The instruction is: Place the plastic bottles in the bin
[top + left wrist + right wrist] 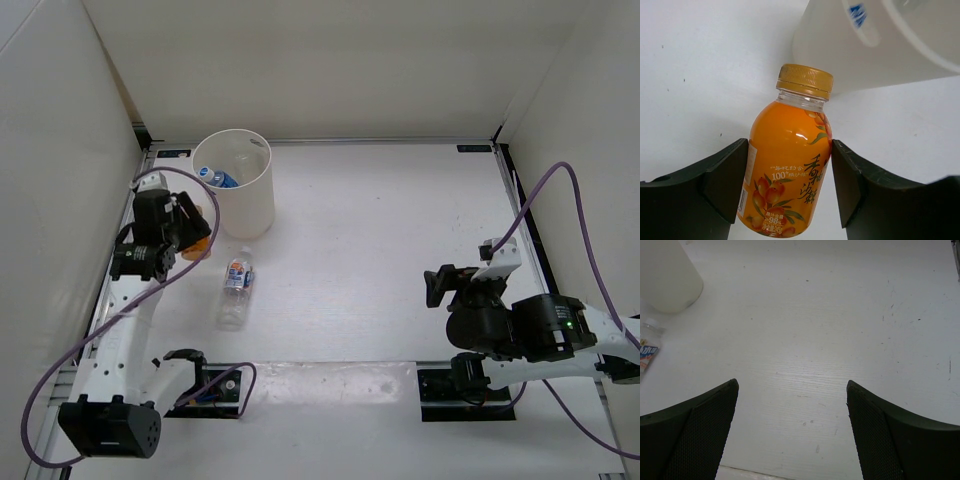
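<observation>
left gripper [790,175] closed onto the orange bottle [790,135], pads on both sides of the body around label height, cap pointing away toward the bin [262,195]; mid-body grip makes sense, widest straight section so it shouldn't pivot. In the top view the gripper sits just left of the bin wall and beside it rather than over the rim, so my read is pick done, lift-and-carry over the rim pending; can't tell if the bottle is off the table [815,315] yet. Blue-label bottle [215,178] is down inside the bin. White-blue-red label bottle [237,277] lies on its side on the table just in front of the bin, apart from both arms, likely next. Can't make out the plain clear one with confidence. Right gripper [791,385] jaws wide apart, nothing between them, parked over bare table well right of the bin, probably out of the left arm's way. Risk: bin is tall, needs clearance before release
</observation>
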